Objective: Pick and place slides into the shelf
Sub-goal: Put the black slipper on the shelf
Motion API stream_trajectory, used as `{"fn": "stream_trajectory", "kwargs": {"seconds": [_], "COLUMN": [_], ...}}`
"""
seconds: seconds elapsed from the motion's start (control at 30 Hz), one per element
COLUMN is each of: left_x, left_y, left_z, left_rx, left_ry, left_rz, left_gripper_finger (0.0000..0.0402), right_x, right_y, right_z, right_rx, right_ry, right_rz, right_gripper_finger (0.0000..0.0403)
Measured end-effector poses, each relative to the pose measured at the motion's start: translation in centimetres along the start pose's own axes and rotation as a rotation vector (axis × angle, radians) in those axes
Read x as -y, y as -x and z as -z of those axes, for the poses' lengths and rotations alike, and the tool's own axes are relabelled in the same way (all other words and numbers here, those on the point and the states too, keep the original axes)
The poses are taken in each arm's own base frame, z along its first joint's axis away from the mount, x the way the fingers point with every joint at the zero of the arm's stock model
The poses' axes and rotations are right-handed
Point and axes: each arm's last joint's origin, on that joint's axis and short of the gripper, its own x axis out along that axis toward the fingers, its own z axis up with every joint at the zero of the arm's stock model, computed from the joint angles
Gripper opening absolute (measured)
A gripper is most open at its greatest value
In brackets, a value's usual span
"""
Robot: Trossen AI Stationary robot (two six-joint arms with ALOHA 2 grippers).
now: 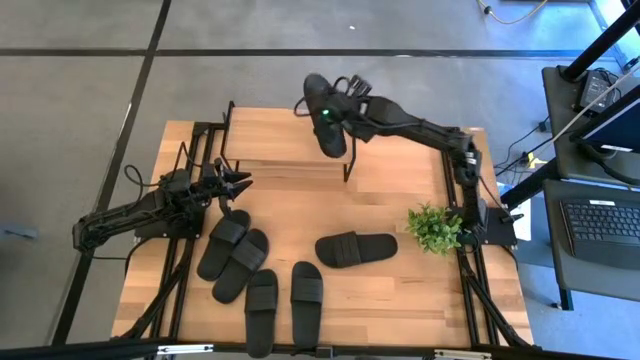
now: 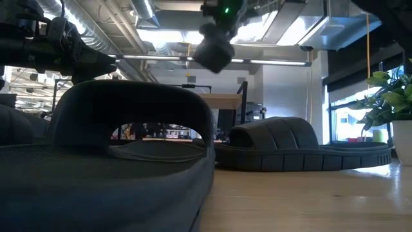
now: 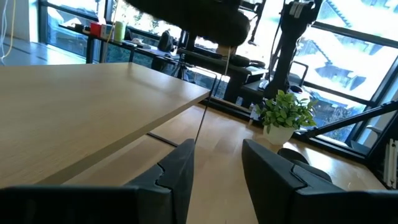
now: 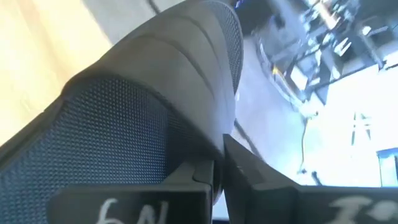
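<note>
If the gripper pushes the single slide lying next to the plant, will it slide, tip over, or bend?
The slide lies flat on its sole on the table, so it would probably skid, not tip or roll. Its thick sole and wide ribbed strap look like soft foam: likely light, slightly flexible. A push on the strap might squash it first.

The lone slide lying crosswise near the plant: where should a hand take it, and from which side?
Probably the strap of the lone slide, from above. It lies flat, sole down, apart from the four others, so its raised ribbed strap is the one part fingers can close across. The open left hand is free; the right hand holds another slide.
</note>
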Motion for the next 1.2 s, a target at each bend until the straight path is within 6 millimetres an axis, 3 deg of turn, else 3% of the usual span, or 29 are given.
{"fn": "stream_trajectory", "kwargs": {"seconds": [0.2, 0.4, 0.67, 1.2], "left_x": [0.0, 0.0, 0.0, 0.0], "left_y": [0.0, 0.0, 0.0, 0.0], "left_z": [0.0, 0.0, 0.0, 0.0], "left_rx": [0.0, 0.0, 0.0, -0.001], "left_ry": [0.0, 0.0, 0.0, 0.0], "left_rz": [0.0, 0.0, 0.0, 0.0], "left_gripper_finger": [0.0128, 0.0128, 0.0128, 0.0128], "right_x": [-2.2, -2.4, -1.5, -1.6], "right_y": [-3.3, -5.2, -5.9, -5.8], "right_z": [0.7, 1.5, 2.6, 2.9], "right_rx": [-0.071, -0.145, -0.238, -0.264], "right_ry": [0.035, 0.043, 0.019, 0.037], "right_rz": [0.006, 0.021, 0.043, 0.017], "right_gripper_finger": [0.0015, 0.0015, 0.0015, 0.0016]}}
